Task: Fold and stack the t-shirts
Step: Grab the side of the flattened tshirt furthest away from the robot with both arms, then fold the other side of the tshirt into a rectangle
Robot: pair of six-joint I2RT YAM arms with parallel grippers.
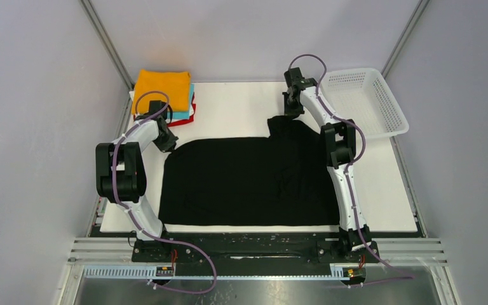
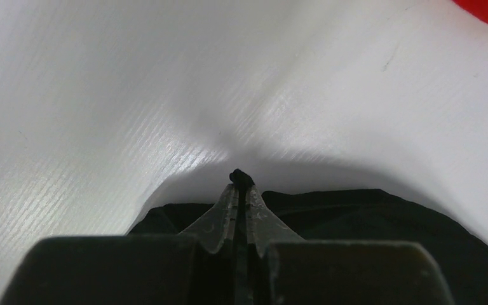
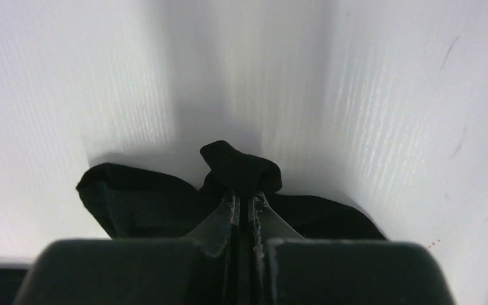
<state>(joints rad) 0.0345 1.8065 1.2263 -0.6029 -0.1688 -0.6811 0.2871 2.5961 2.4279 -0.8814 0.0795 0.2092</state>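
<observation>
The left gripper pinches a corner of the large plain black cloth t-shirt. The right gripper pinches another, with cloth bunched just past its tips.

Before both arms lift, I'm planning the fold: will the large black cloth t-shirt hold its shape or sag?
Probably floppy: the large black cloth t-shirt bunches into a nub in the shut left gripper. It would likely sag between pinches: the right gripper holds only a crumpled corner.
</observation>
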